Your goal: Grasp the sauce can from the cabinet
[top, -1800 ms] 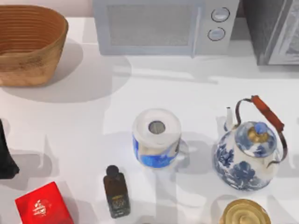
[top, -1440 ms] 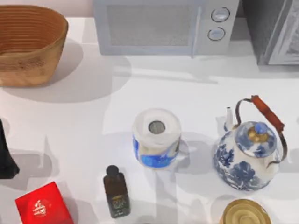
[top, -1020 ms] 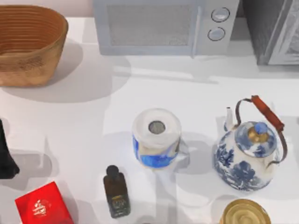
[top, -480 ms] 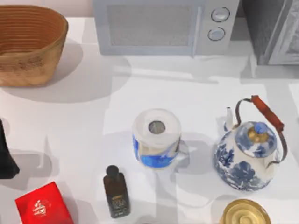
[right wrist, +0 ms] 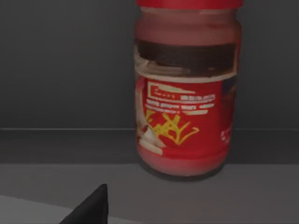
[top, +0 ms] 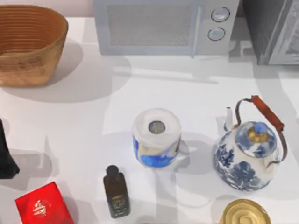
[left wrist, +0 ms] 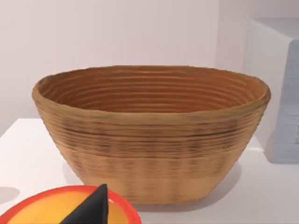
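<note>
Our right pincer (right wrist: pixel 88 207), grip state unclear, faces the upright sauce can (right wrist: pixel 187 88) standing straight ahead inside the dark cabinet (top: pixel 273 30) at the tabletop's far right.

One woven basket (top: pixel 29 44) sits on the table, along with one white microwave (top: pixel 161 25) bearing two round knobs (top: pixel 220 14). There is one dark speckled cabinet (top: pixel 273 28), one blue-and-white cylinder with a white top (top: pixel 156 138), one blue-and-white teapot (top: pixel 247 154), one dark small bottle (top: pixel 116 192), one red box (top: pixel 43 205) and one gold-topped round tin (top: pixel 245 212). One sauce can (right wrist: pixel 187 88) with a red label stands upright in a dark grey compartment.
</note>
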